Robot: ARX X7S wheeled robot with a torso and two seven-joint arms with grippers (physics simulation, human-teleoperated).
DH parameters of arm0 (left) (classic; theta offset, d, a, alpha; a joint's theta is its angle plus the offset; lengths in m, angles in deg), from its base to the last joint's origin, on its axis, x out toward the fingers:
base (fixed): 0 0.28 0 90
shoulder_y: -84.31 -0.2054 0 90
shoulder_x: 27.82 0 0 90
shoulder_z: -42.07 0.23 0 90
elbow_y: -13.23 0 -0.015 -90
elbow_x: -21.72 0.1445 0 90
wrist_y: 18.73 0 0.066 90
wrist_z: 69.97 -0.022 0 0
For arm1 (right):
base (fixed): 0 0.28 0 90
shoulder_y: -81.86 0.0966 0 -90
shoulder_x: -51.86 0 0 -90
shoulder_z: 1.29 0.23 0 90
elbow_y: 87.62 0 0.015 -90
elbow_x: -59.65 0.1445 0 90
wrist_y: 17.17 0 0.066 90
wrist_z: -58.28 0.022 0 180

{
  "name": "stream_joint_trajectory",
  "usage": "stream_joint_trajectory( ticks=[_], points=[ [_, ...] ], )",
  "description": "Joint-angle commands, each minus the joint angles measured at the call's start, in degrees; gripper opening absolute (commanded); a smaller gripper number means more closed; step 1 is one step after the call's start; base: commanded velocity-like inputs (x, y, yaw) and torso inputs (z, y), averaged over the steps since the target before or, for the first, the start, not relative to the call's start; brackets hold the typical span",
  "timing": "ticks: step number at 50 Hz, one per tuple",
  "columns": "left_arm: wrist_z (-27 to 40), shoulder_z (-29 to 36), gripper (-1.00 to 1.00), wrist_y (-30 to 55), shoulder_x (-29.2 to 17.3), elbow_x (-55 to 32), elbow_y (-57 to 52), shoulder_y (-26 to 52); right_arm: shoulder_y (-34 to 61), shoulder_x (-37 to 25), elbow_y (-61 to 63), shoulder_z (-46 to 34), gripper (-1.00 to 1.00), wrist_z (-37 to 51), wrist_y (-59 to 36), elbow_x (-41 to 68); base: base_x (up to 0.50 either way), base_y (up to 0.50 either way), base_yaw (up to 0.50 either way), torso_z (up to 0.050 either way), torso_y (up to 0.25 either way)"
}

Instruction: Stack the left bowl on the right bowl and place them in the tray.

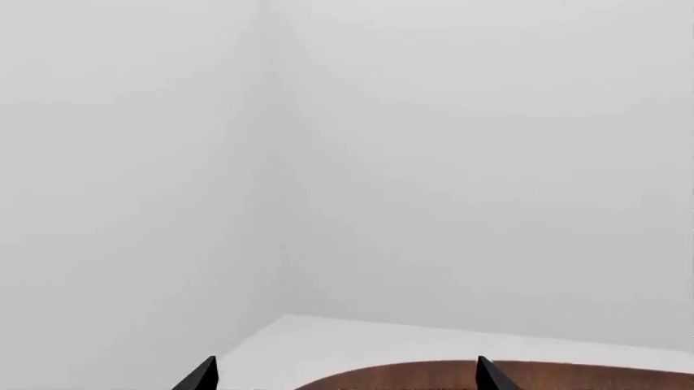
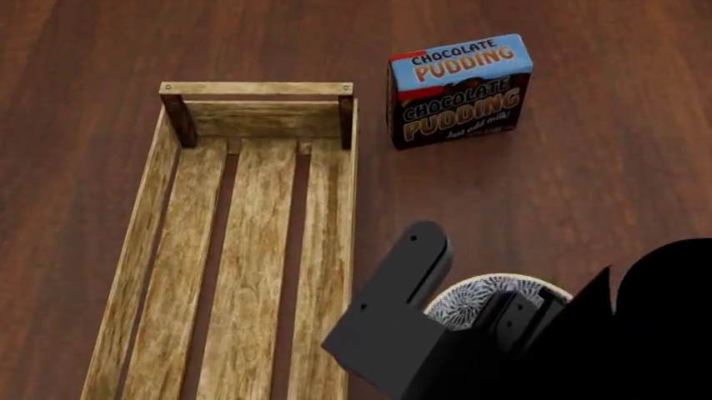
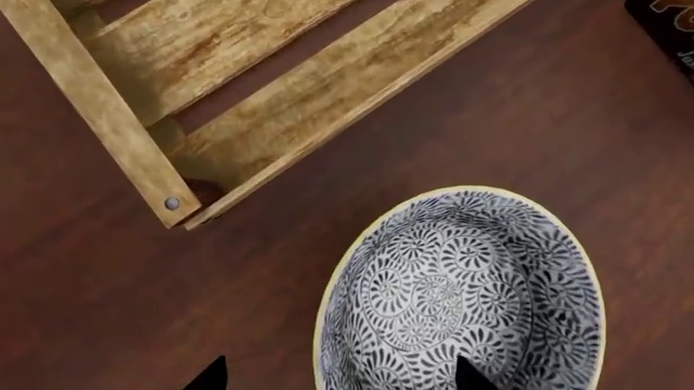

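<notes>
One patterned blue-and-white bowl (image 3: pixel 456 292) with a pale yellow rim sits on the dark wood table, just right of the tray. It peeks out under my right arm (image 2: pixel 401 333) in the head view (image 2: pixel 462 302). No second bowl shows apart from it. My right gripper (image 3: pixel 338 378) is open, its jaws straddling the bowl's near rim: one tip outside over the table, the other over the bowl's inside. The tray (image 2: pixel 345 208), a long light-wood crate, is empty; its corner shows in the right wrist view (image 3: pixel 97 106). My left gripper (image 1: pixel 344 375) is open and empty, out of the head view.
A blue-and-brown chocolate pudding box (image 2: pixel 458 90) stands behind the bowl, right of the tray's far end; its corner shows in the right wrist view (image 3: pixel 667 32). The left wrist view shows only grey walls, pale floor and the table's curved edge (image 1: pixel 488 375).
</notes>
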Motion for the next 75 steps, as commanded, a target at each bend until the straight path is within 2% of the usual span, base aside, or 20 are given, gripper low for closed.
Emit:
stream_joint_trajectory(
  ticks=[1, 18, 39, 75],
  points=[
    [0.0, 0.5, 1.00, -0.5, 0.0, 1.0, 0.0, -1.0, -3.9, 1.4, -2.0, -0.6, 1.00, -3.8, 0.1, -6.3, 0.00, 0.00, 0.00, 0.000, 0.000],
    [1.5, 2.6, 1.00, -2.6, 0.0, 4.8, 0.0, -3.7, -7.6, 3.3, -6.3, -3.0, 1.00, -8.5, -0.4, -14.4, 0.00, 0.00, 0.00, 0.000, 0.000],
    [2.5, 4.0, 1.00, -4.5, 0.0, 7.6, 0.0, -5.8, -9.6, 4.7, -8.2, -4.6, 1.00, -11.0, 0.0, -17.5, 0.00, 0.00, 0.00, 0.000, 0.000],
    [2.8, 3.3, 1.00, -4.1, 0.0, 7.5, 0.0, -6.3, -13.2, 6.0, -11.7, -6.7, 1.00, -14.5, 1.7, -22.0, 0.00, 0.00, 0.00, 0.000, 0.000]
  ],
)
